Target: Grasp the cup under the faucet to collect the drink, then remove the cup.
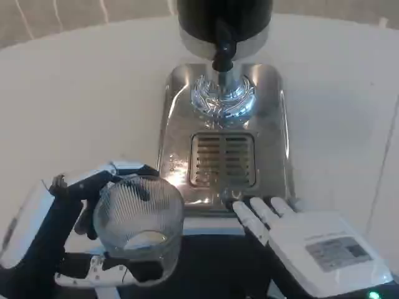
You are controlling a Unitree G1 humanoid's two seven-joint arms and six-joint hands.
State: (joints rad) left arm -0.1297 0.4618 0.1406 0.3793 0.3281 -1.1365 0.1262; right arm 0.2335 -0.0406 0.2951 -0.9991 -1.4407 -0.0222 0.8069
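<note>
One steel drip tray (274, 134) beneath faucet (222, 53)

A round white table (75, 106) fills most of the frame, its curved far edge running across the top. Beyond that edge, in the upper left corner, lies a strip of beige floor (56, 15) crossed by thin pale lines. Soft, even light falls on the tabletop.
</note>
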